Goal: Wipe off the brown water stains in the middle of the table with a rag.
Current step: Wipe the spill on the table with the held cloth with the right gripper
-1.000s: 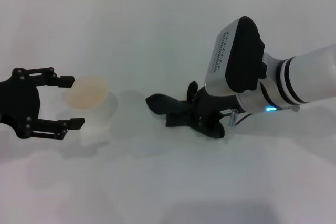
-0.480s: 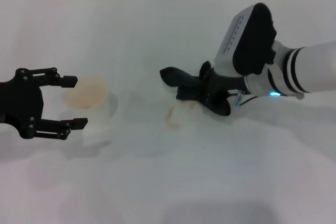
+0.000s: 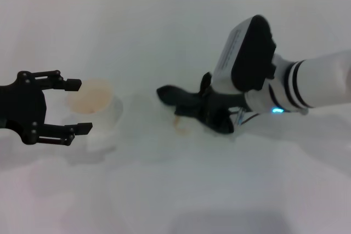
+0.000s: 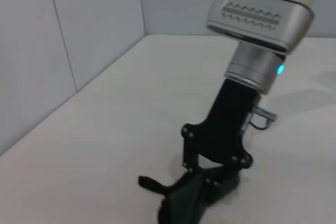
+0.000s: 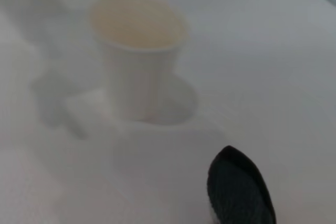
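Far over on the left in the head view: the left gripper [image 3: 77,107], black, fingers spread wide apart, nothing held. Parked well above the table [image 3: 164,36], one finger on each side of the near edge of the cup [image 3: 93,105].

Just right of those fingers: a white paper cup, standing up straight on the white table, a bit of brownish tint inside. Same cup [image 5: 137,56] close up in the right wrist view, open at the top.

Next, in the middle of the table: the brown water stains [image 3: 181,126], a small thin orange-brown smear, peeking out just below and beside the dark cloth.

Touching that smear on its upper side: the rag [image 3: 178,101], soft and dark, pressed down flat on the table, one pointy end sticking out toward the cup. Well apart from the cup, with bare white table between. Also there in the left wrist view, the rag [image 4: 181,203] bunched under the black fingers. Dark tip of the rag [image 5: 239,187] at the edge of the right wrist view too.

Right of the rag: the right gripper [image 3: 211,114], fingers closed tight on the cloth, tilted down onto the table. Behind it, the big silver and black wrist, then the white arm off to the right side.
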